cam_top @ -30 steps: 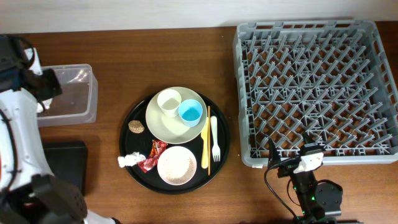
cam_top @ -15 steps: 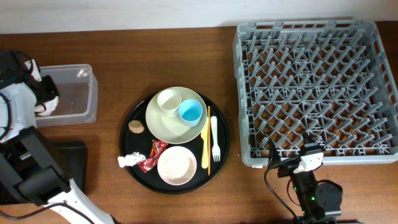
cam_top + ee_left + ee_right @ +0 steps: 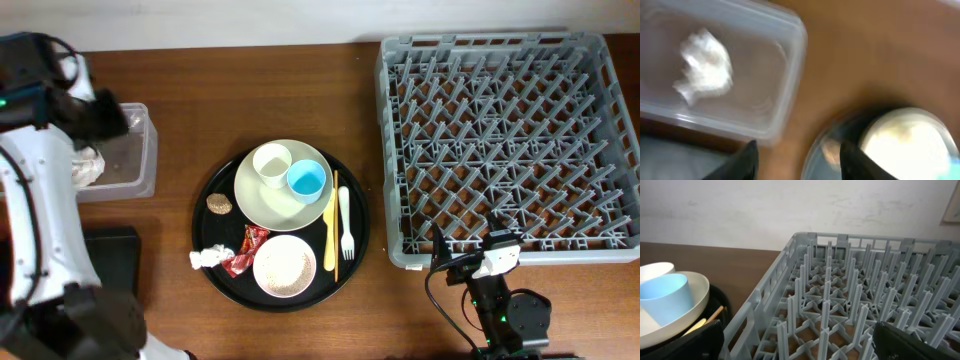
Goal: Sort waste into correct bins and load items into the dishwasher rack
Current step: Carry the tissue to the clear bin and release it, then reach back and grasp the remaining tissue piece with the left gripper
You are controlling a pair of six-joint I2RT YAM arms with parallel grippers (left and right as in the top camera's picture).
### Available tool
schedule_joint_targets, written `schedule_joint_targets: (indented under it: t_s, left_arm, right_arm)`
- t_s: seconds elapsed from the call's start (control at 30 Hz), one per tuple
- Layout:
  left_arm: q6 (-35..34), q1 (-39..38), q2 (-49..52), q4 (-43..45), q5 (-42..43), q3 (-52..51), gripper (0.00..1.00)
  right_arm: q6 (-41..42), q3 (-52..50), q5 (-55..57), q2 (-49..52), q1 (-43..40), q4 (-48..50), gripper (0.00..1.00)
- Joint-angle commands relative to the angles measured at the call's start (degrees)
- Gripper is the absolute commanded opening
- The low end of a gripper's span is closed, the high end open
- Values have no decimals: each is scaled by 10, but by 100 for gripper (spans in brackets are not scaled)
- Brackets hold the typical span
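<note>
A crumpled tissue lies inside the clear tub, also seen as tissue from overhead. My left gripper hangs over the tub's near end; in the left wrist view, left gripper is open and empty. On the round black tray sit the plate with a cream cup and a blue cup, the bowl, fork, chopsticks, red wrapper, another tissue and a brown lump. My right gripper is open by the rack.
A flat black tray lies at the front left under my left arm. The right wrist view looks across the rack's pegs, with the blue cup and plate at left.
My left gripper has opened and let the tissue drop into the clear tub, then drifted back and right over the tub. The right arm has not moved.
</note>
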Motion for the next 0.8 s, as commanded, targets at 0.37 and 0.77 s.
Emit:
schedule_joint_targets:
  t_s: [0.37,0.77]
  left_arm:
    - [-23,-213,-10,-183,22,-208,68]
    - [-99,-213,-16,-26,-51,-390,64]
  right_arm:
    - [0,-3,5,-3,0,-4,98]
    - [0,-3,5,-3,0,-4,98]
